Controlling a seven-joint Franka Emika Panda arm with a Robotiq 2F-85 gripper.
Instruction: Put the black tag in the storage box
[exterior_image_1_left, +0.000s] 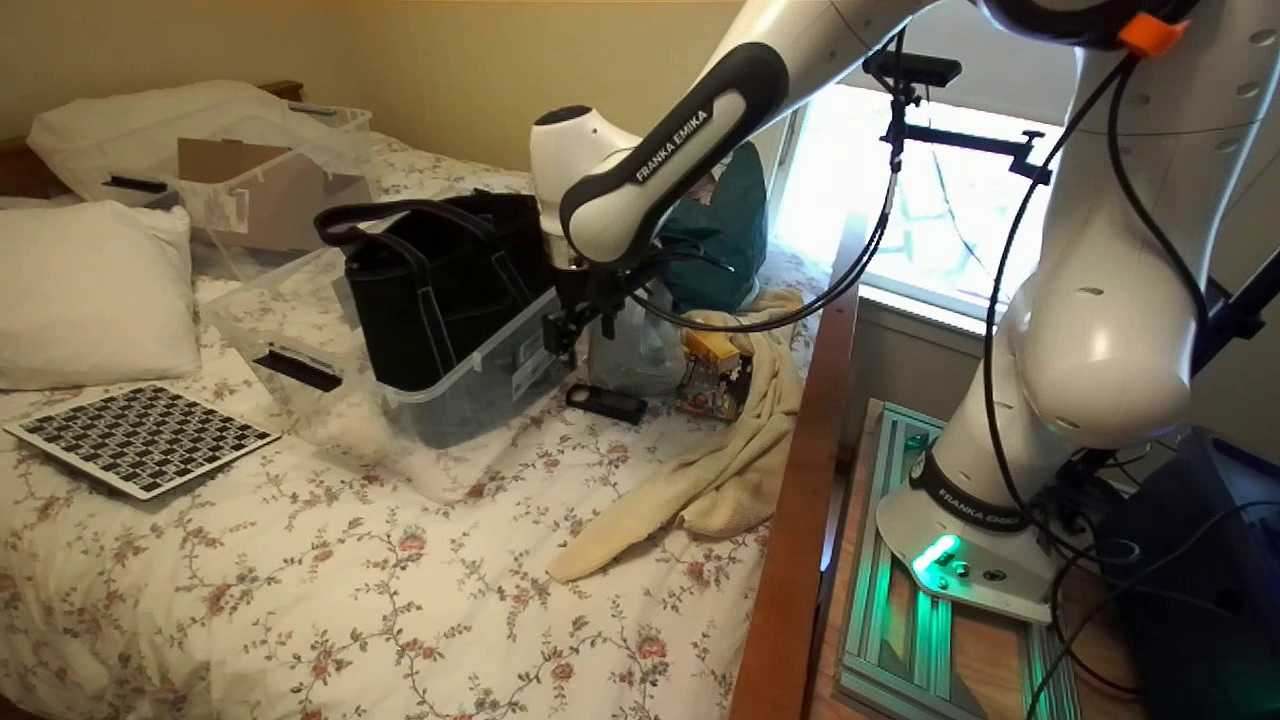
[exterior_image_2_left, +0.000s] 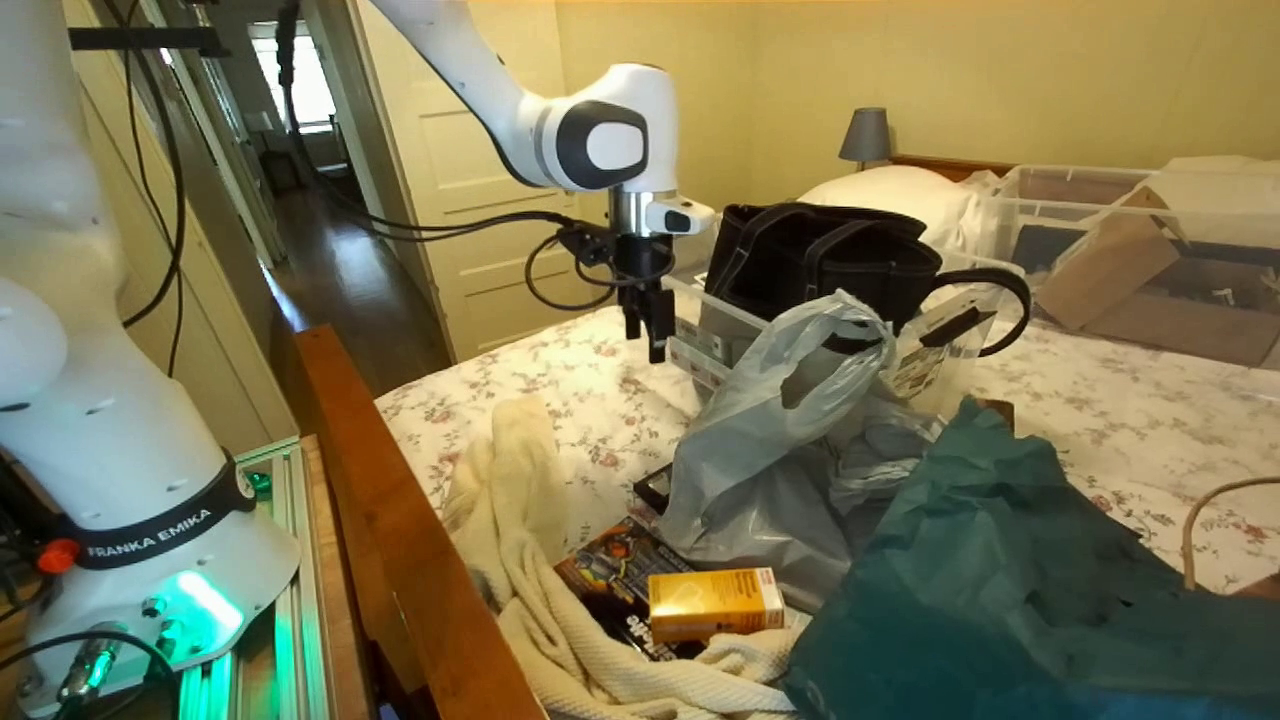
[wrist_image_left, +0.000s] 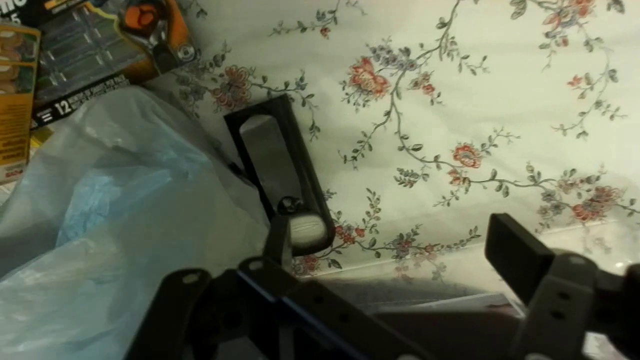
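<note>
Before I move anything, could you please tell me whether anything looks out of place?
I see no spill or damage. The black bag looks awkward: it rises above the walls of the storage box, and the cream knit cloth lies bunched, not folded.

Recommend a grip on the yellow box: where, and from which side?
Likely across the yellow box at mid-length, straight from above. It is long and narrow, lying over the printed pack with its top face uncovered; the gray plastic bag and cream blanket crowd it, so a low side approach looks worse.

Storage box (exterior_image_2_left: 702, 350) partly hidden, teal bag (exterior_image_2_left: 1010, 590) cut off
</note>
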